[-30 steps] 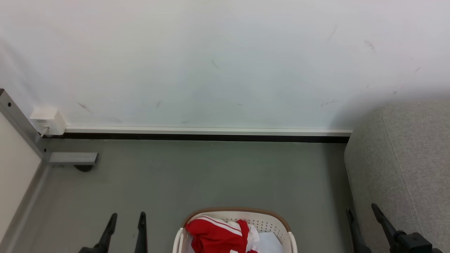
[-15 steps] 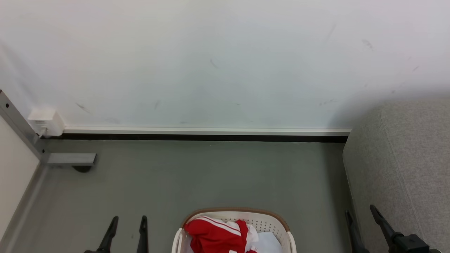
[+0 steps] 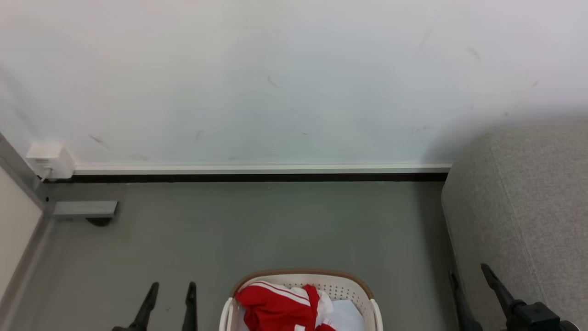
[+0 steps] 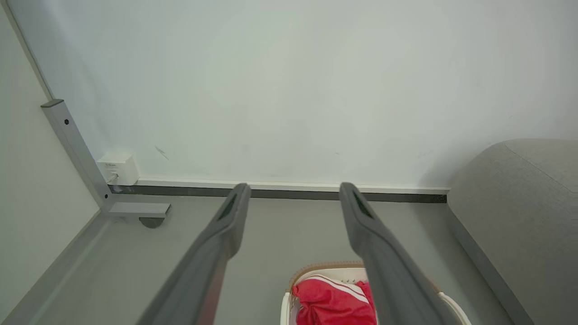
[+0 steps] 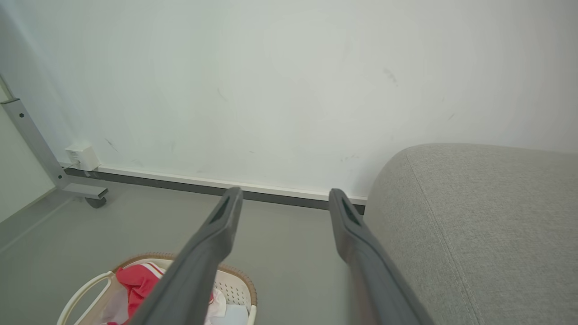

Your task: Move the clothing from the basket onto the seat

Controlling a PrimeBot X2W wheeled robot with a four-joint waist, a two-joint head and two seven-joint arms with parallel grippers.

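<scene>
1. Grippers: left gripper [image 3: 173, 286] has its two long dark fingers spread wide with nothing between them. It hovers over the grey floor [image 3: 275, 230], left of the basket.
2. Right gripper [image 3: 468, 271] is the same: jaws wide apart and empty. It sits at the near edge of the light-grey fabric seat [image 3: 528, 207].
3. Where: the red sports garment [image 3: 275, 308] lies bunched inside the oval cream plastic laundry basket [image 3: 303, 273], the one with the brown rim and perforated wall. It is heaped toward the basket's left side, up to about rim height. The basket stands on the floor between the two grippers, at the bottom edge of the head view. The seat is to the right of the basket and apart from it.
4. Handling (judgement): soft, limp and light. It will sag and trail once lifted, and it is not fragile. The sports fabric is probably a bit slick, so a shallow pinch could slip.
5. Grip spot (judgement): go for the raised fold on top, by the white stripes, and get several layers between the fingers. Keep clear of the basket rim. Avoid the flat white sheet [image 3: 344, 317] lying in the basket's right part, just beside the garment, since it could come up with it.
6. Look: bright red and crumpled, with thin white stripes across the top fold and white trim at its right side. No number print can be made out from here. The lower part is cut off by the frame edge.
</scene>
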